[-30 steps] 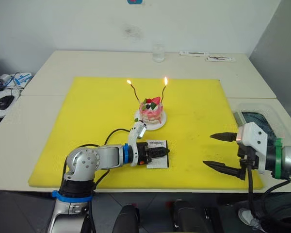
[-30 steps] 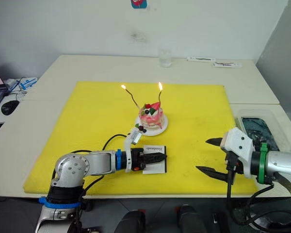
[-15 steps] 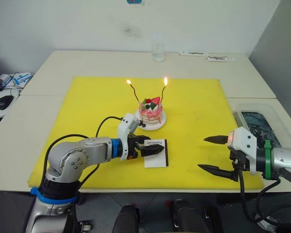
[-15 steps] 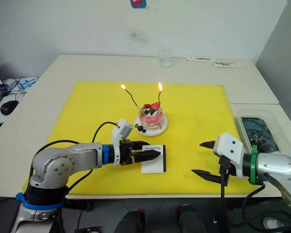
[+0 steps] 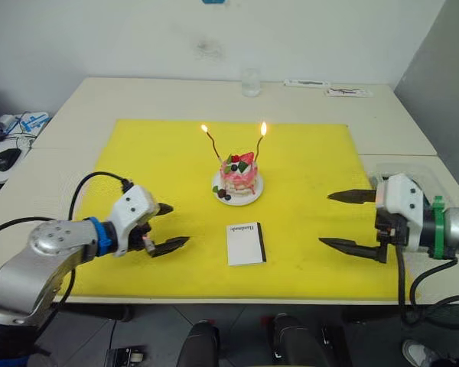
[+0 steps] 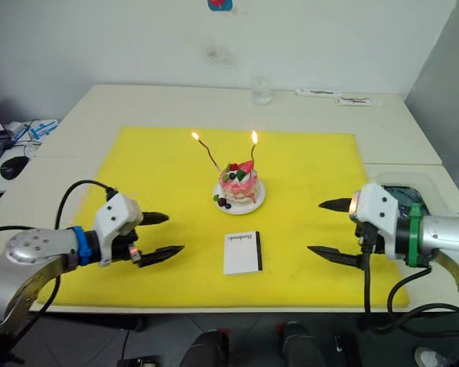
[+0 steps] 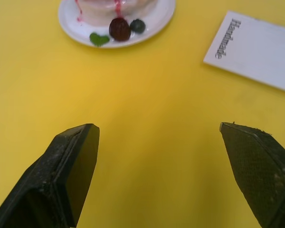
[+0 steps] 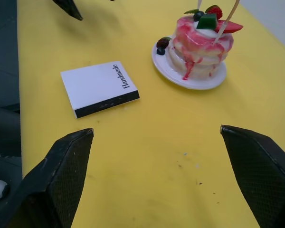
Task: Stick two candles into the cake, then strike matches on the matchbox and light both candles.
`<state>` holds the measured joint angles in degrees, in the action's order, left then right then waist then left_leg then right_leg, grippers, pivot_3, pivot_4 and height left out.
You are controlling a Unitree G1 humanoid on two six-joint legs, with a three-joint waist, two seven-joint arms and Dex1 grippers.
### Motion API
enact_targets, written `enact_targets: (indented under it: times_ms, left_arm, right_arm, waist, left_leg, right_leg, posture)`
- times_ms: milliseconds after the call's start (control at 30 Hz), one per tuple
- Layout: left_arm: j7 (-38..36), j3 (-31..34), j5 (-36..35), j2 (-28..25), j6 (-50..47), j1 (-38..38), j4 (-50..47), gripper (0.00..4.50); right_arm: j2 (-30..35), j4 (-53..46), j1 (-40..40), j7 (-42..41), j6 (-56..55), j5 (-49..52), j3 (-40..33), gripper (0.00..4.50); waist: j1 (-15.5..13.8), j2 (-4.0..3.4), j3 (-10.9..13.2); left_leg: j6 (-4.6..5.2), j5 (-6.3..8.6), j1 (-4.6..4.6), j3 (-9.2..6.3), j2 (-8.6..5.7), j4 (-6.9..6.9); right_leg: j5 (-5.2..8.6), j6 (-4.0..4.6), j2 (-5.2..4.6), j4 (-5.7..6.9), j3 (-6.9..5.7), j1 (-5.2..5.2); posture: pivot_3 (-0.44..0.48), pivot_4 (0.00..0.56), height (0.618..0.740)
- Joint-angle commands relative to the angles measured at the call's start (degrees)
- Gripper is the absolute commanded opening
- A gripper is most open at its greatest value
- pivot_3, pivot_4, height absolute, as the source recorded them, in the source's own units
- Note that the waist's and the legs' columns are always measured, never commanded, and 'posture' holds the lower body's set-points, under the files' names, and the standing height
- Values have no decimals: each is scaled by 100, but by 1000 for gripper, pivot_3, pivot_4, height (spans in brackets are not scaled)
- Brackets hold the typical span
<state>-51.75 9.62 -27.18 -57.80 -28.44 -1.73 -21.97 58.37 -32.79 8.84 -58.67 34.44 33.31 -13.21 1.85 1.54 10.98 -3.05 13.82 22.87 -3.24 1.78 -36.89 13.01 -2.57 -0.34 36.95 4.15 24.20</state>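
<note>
The pink cake (image 5: pixel 239 177) sits on its white plate (image 5: pixel 250 196) in the middle of the yellow mat (image 5: pixel 138 168). Two thin candles stand in it, the left candle (image 5: pixel 211 143) and the right candle (image 5: pixel 259 141), both burning. The white matchbox (image 5: pixel 245 243) lies flat on the mat in front of the cake. My left gripper (image 5: pixel 167 227) hovers open over the mat, left of the matchbox and apart from it. My right gripper (image 5: pixel 346 222) is open near the mat's right edge, empty. No matches are visible.
A glass (image 5: pixel 250 82) stands at the back of the table, with flat papers (image 5: pixel 325 88) to its right. A dark-filled clear tray (image 5: pixel 405 187) lies beyond the mat's right edge. A mouse (image 5: pixel 6 159) lies on a desk at far left.
My left gripper let go of the matchbox, opened and drew back to the left. The matchbox stays on the mat. My right gripper rose slightly, still open.
</note>
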Motion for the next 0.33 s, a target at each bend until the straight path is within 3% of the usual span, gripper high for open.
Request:
enact_targets:
  times_ms: [33, 333]
  left_arm:
    - [23, 611, 287, 55, 542, -263, -53, 4473]
    - [-118, 830, 51, 213, 383, -71, 65, 4473]
  right_arm:
    - [216, 307, 188, -326, -397, -40, -369, 4500]
    - [370, 710, 431, -537, -686, -169, -222, 4500]
  waist:
    - [-15, 3, 4]
    - [-2, 3, 6]
  left_leg:
    - [0, 0, 0, 0, 0, 0]
    - [0, 0, -4, 7, 3, -2]
  right_leg:
    - [0, 0, 0, 0, -1, 0]
    - [0, -1, -1, 6, -4, 2]
  posture:
    - [0, 150, 740]
    - [0, 150, 740]
